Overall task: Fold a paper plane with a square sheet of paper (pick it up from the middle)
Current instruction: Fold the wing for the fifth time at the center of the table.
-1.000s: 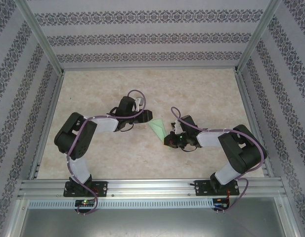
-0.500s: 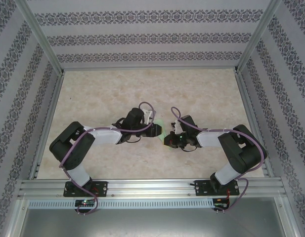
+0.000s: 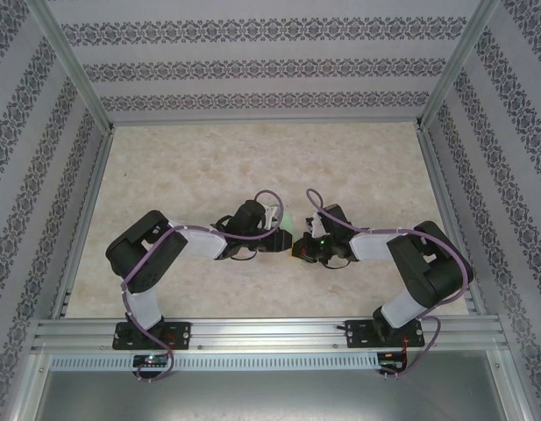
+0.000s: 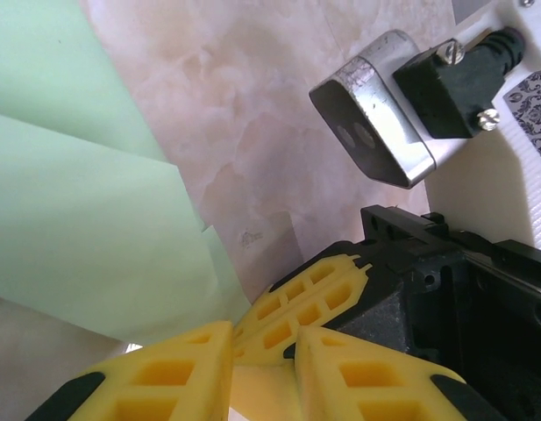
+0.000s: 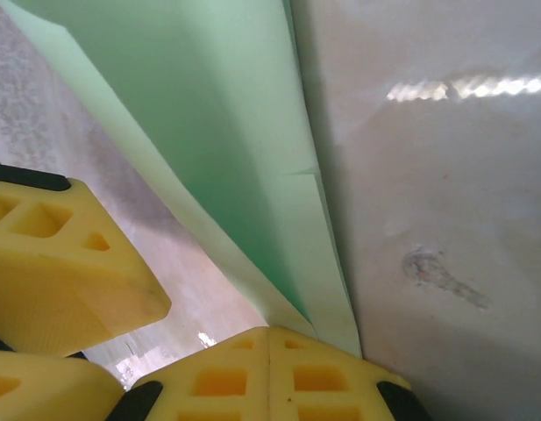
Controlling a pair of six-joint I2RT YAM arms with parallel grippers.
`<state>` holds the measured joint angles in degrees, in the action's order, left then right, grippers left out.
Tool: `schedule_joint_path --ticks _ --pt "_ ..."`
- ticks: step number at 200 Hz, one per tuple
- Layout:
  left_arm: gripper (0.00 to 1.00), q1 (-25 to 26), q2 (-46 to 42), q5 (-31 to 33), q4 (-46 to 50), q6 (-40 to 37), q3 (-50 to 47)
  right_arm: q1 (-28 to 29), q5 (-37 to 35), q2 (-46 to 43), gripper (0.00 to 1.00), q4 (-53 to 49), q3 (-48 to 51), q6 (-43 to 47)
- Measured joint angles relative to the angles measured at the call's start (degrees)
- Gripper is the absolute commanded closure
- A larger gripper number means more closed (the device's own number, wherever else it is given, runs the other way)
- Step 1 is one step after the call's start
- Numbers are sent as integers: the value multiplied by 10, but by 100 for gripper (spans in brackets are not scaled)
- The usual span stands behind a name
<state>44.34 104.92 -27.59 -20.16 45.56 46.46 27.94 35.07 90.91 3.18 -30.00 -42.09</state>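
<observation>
The two arms reach toward each other at the middle of the marbled worktop (image 3: 200, 158), and from above their heads nearly meet, the left pincer (image 4: 263, 340) just beside the right pincer (image 5: 268, 340). The paper (image 4: 77, 228) stands up off the worktop in loose folds between them. It is pale green and folded into overlapping layers that narrow toward a tip. From above it is almost wholly hidden under the arms. In the right wrist view the right pincer's yellow fingers (image 5: 323, 386) are pressed together with only a seam between them, clamped on the narrow end of the paper. From there the sheet fans out and away to the top of that view, a short slit or fold edge showing on its right side. The left pincer's fingers (image 4: 156, 377) stand slightly apart with a narrow gap, and nothing can be seen gripped in it. The paper's tip ends right at the left-hand finger's corner, and I cannot tell whether they touch. In the left wrist view the right pincer's fingers point in toward that gap from the upper right, their black housing behind them and the metal-cased camera (image 4: 375, 123) above. In the right wrist view a strip of bare worktop separates the left fingers from the paper's edge.
</observation>
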Motion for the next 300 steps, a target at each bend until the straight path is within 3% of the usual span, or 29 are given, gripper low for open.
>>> schedule_joint_path --ticks 42,152,204,300 --pt "84 0 0 5 -40 22 -17 0 1 2 100 2 0 -2" --pt "84 -4 21 43 -82 58 -42 0 7 6 100 24 5 -2" --pt "91 -4 33 63 -45 55 -4 0 7 5 100 24 5 -2" --pt "90 -4 40 78 -25 53 1 0 6 5 100 22 5 2"
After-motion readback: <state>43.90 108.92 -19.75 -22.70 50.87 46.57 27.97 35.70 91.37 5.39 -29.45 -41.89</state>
